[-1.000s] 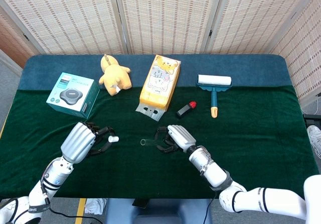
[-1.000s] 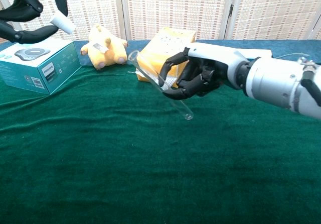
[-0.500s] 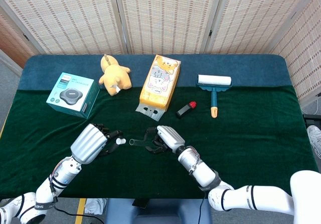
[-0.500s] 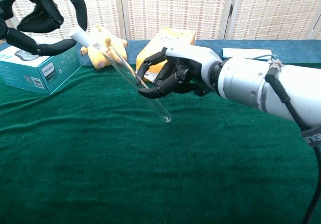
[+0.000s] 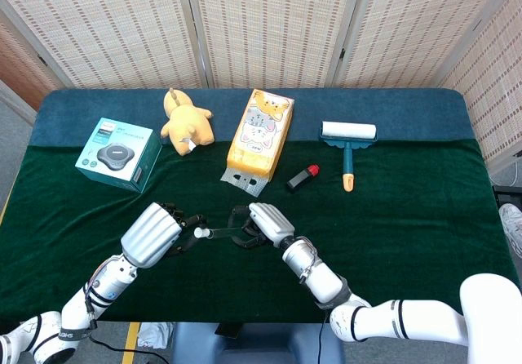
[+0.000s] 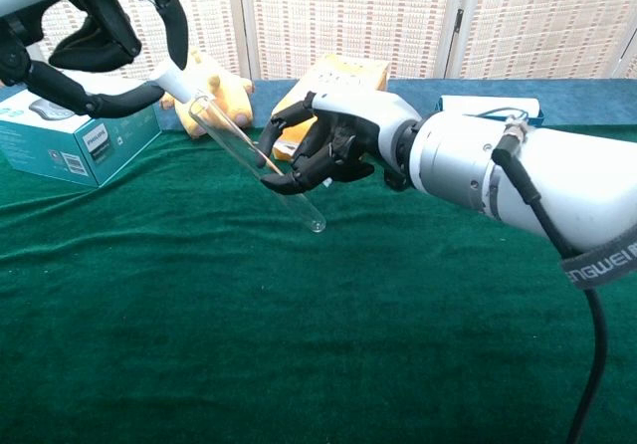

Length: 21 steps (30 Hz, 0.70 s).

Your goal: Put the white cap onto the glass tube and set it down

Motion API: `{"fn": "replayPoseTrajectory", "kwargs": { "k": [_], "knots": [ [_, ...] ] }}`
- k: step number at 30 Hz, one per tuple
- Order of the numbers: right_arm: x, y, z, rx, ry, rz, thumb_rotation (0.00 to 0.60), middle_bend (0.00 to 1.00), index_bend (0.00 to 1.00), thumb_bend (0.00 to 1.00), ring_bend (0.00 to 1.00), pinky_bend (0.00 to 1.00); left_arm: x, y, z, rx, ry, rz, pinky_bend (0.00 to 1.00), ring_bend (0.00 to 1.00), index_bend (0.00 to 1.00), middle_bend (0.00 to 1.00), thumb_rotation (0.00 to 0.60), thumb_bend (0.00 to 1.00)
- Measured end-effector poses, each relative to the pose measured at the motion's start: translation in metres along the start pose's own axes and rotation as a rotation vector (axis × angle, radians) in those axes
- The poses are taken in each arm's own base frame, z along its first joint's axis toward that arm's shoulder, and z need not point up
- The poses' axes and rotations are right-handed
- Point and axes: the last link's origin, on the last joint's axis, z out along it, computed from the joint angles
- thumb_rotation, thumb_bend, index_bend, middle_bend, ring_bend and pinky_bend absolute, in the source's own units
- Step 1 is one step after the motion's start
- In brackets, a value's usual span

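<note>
A: The clear glass tube is held up off the table, tilted, its open mouth up toward the left hand, its rounded closed end hanging free below the right hand. The small white cylindrical cap sits right at the mouth; whether it's touching or partly on can't be told from either view.

B: Grips?

A: The right hand has its black fingers clamped around the tube's middle. The left hand pinches the cap between its fingertips, other fingers spread.

B: Risks?

A: Likely failure is misalignment: cap axis off the tube axis, so it cocks on the rim or skids past. A hard push could slide the tube through the right hand's fingers, since glass is slick. A thin tube loaded sideways could crack.

B: Room?

A: Dark green cloth below and in front of the hands looks bare, so there's room for setdown. Behind are the teal product box, the yellow plush toy and the yellow printed tissue pack, all well apart from the tube. The table's near edge is well in front of the hands in the head view, so setdown can be placed between.
</note>
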Motion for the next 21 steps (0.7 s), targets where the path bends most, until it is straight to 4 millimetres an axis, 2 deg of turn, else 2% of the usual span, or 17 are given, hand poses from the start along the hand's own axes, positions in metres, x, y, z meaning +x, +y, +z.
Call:
{"fn": "replayPoseTrajectory", "kwargs": {
  "k": [21],
  "knots": [
    [-0.0004,-0.0007,-0.0020,0.006,0.002,0.017,0.600,1.00,0.95,0.71,1.00,1.00,-0.0020,0.0049,0.0036,-0.003,-0.006,-0.004,0.84,0.87,0.58,1.00,0.600,0.47]
  ]
}}
